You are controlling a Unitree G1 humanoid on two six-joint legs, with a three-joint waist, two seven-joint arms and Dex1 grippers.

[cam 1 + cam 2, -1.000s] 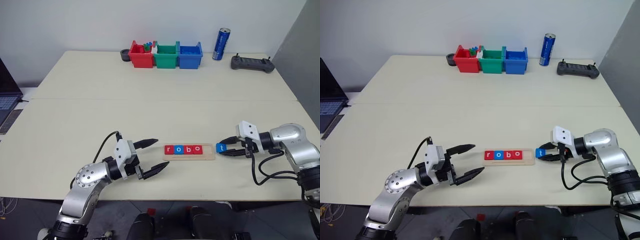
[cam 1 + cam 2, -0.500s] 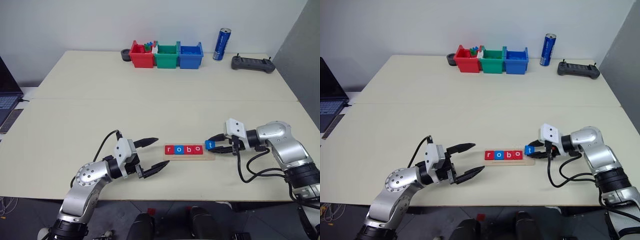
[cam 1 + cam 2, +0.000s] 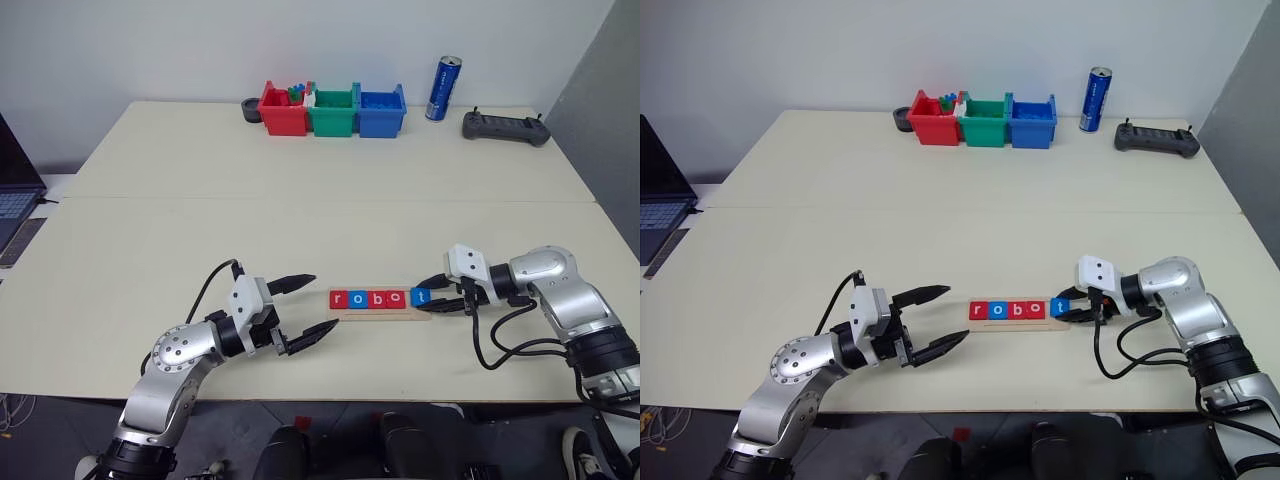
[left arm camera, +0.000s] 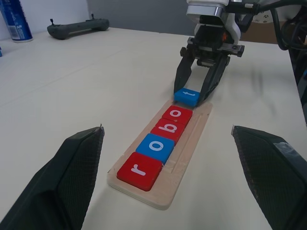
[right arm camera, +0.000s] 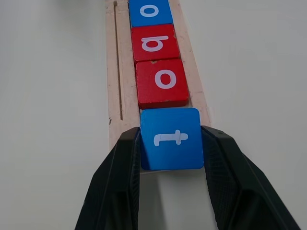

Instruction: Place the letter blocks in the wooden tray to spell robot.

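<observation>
Blue t block [image 5: 171, 138], pinched by the right gripper [image 3: 447, 297], is reaching the wooden tray [image 4: 184, 158] at three o'clock of the red o block [image 5: 162, 81], needing lowering and release; the left gripper [image 3: 305, 310] is gaping empty.

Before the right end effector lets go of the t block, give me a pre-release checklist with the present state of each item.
1. r, o, b, o blocks seated in the wooden tray: ok.
2. Right end effector shut on the blue t block: ok.
3. t block at the tray's open end, next to the red o block: ok.
4. t block lying flat in its slot: cannot tell.
5. Left end effector open, apart from the tray: ok.
</observation>
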